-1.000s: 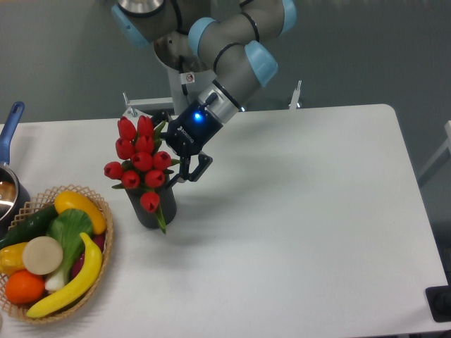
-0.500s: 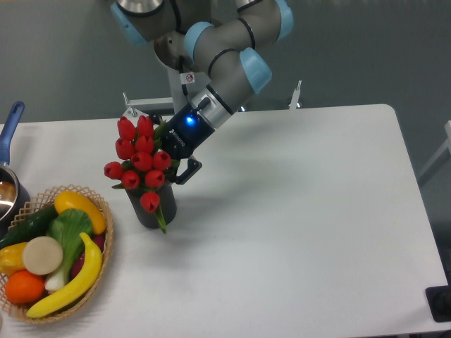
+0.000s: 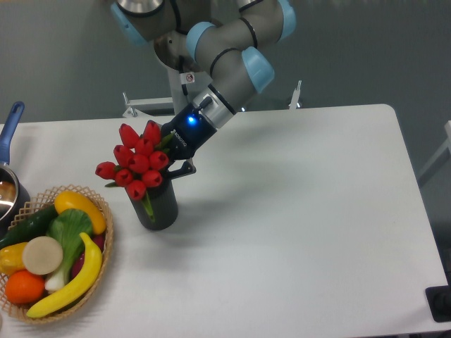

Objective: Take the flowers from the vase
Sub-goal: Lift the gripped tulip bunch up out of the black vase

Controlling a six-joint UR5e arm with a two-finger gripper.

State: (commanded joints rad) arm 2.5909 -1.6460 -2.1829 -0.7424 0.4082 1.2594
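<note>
about ten red tulip buds make up the flowers (image 3: 135,160), bunched tight, with green leaves poking out between them and a green leaf hanging down over the outside of the vase (image 3: 156,205). the bunch leans to the left, its lowest buds hanging over the vase mouth and the topmost ones up beside the gripper (image 3: 176,163). the vase is dark grey and matte, a plain upright cylinder, sitting just below and slightly left of the gripper on the table (image 3: 296,211).

the gripper comes in from the upper right, tilted down toward the bunch, a blue light glowing on its dark body. its fingers reach into the right side of the bunch, right above the vase rim. one dark finger shows just right of the buds; the other is hidden behind the flowers, so i cannot tell how wide the jaws stand or whether they have closed on the stems. the gripper does touch, or very nearly touch, the rightmost buds and leaves.

well away to the lower left of the gripper is a wicker basket (image 3: 99,204) with a banana (image 3: 74,282), an orange (image 3: 25,286), a cucumber (image 3: 28,226) and other produce. further left, at the frame's edge, a pot (image 3: 8,189) with a blue handle. behind the gripper, a metal bracket (image 3: 144,105) at the table's back edge.
</note>
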